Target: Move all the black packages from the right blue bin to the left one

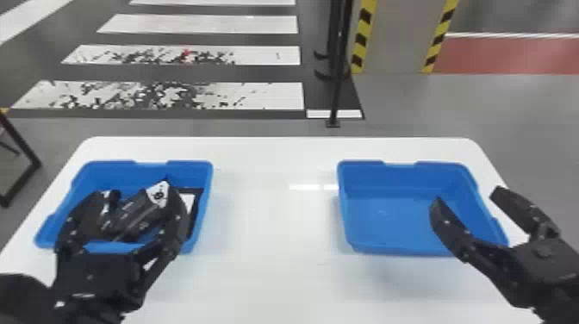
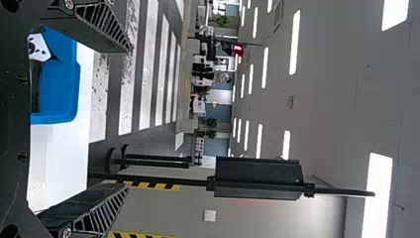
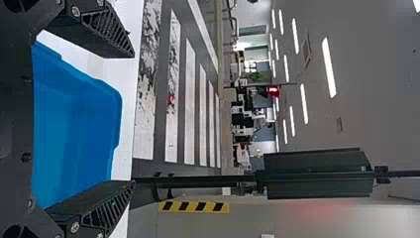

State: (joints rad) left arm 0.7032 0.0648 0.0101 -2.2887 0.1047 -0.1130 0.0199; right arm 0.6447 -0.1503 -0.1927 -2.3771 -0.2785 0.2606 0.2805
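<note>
Where packages [image 1: 135, 215] lie, the left gripper [image 1: 140, 188] gapes wide.

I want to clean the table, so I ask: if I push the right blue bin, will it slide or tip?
The right blue bin will probably slide: the table looks smooth and shiny. Tipping seems unlikely, because it is wide and low. With nothing inside, it may feel light.

Left blue bin [image 1: 107, 172], right blue bin [image 1: 396, 176]: smooth plastic, low sheen; surface [image 1: 275, 258]: smooth, glossy, reflective; black packages [image 1: 140, 211]: plastic-looking, slight sheen; floor stripes [image 1: 275, 95]: worn, patchy finish
</note>
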